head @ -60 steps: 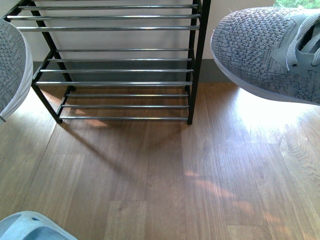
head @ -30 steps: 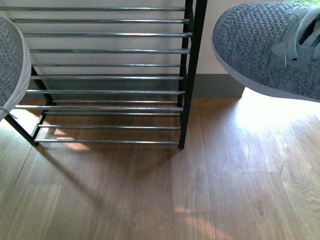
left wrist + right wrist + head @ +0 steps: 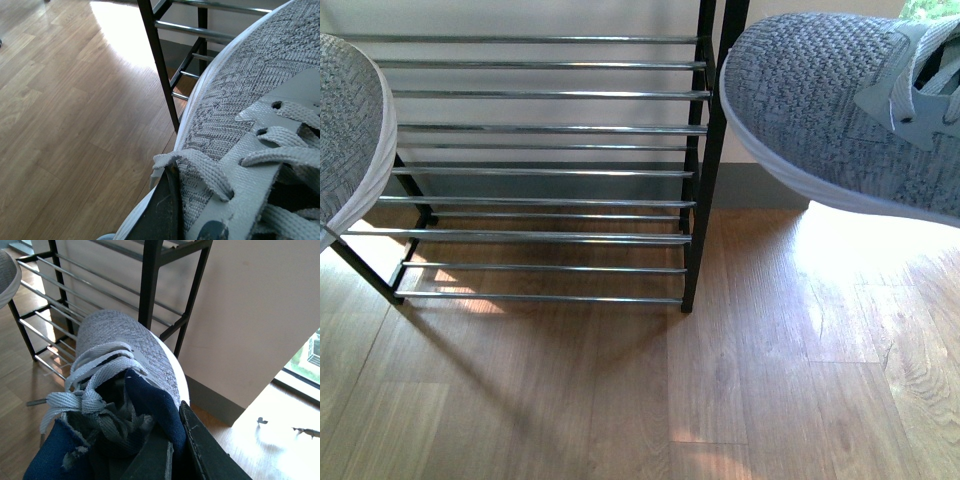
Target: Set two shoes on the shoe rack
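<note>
Right tool [image 3: 175, 440] pinches the navy heel lining of the right sneaker [image 3: 840, 110], holding it aloft at 2 o'clock. Left tool [image 3: 165, 210] likewise grips the left sneaker [image 3: 350, 130] at 9 o'clock. The right toe, crossing an upright of the shoe rack [image 3: 540, 170], could snag there. Its long axis runs 3-to-9, toe toward 9.

Saw grey knit sneaker [image 3: 235, 105] way up close, laces showing, black rack upright [image 3: 159, 65] just behind, sunlit wood floor [image 3: 65, 110].
</note>
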`<state>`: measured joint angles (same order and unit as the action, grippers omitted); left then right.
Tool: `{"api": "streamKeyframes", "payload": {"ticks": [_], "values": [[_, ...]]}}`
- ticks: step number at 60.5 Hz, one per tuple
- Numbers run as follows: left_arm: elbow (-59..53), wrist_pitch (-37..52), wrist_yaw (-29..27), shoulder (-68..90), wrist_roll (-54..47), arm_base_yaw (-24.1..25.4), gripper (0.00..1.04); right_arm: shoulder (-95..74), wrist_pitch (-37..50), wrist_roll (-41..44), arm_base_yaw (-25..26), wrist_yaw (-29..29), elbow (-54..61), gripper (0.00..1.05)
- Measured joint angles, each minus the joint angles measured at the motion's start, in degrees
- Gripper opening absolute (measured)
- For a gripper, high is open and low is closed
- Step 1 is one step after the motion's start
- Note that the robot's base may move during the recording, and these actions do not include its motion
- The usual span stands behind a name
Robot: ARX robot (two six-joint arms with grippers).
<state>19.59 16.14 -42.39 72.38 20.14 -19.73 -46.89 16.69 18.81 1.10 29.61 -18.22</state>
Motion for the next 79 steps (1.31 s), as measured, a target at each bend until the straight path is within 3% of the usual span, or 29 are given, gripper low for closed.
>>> {"api": "streamKeyframes", "payload": {"ticks": [68,73,79], "values": [[0.0,0.0,-0.3,0.0,0.0,0.3,0.02,0.0,0.1,0.0,-0.1,0.6,-0.1,0.01],[0.0,0.0,-1.2,-0.1,0.0,0.3,0.02,-0.7,5.9,-5.6,-1.0,2.4,0.5,0.01],[0.0,0.0,-1.1,-0.1,0.0,0.3,0.02,-2.8,6.1,-14.2,-5.1,-3.5,-1.9,0.01]]}}
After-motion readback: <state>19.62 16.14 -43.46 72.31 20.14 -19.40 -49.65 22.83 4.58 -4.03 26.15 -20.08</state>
